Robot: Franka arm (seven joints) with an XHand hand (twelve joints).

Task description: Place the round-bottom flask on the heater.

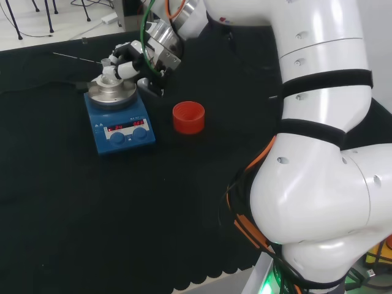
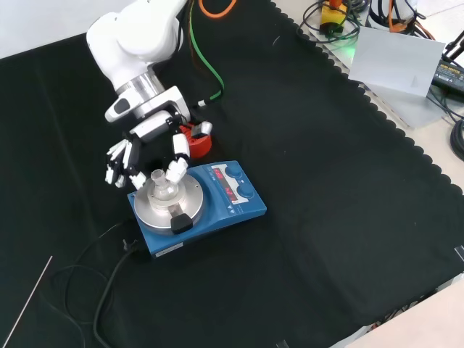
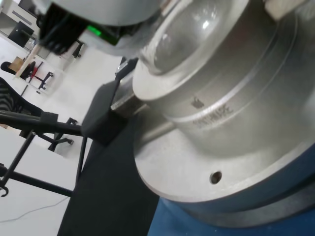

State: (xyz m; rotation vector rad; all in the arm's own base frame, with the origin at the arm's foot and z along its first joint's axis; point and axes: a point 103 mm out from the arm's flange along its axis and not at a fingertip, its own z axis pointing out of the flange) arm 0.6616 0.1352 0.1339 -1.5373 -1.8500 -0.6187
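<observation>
Head view: a red ring stand (image 1: 188, 116) stands just right of the heater (image 1: 119, 119); the near surface (image 1: 122, 226) lies open.

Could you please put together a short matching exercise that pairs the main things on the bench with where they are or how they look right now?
Things:
1. round-bottom flask
2. heater
3. red ring stand
4. hand

Descriptions:
A. blue body with a silver metal top
B. stands alone on the cloth, to the right of the heater in the head view
C. clear glass, seated in the heater's metal top
D. black and white, fingers round the flask's neck

Pairs: 1-C, 2-A, 3-B, 4-D
</observation>
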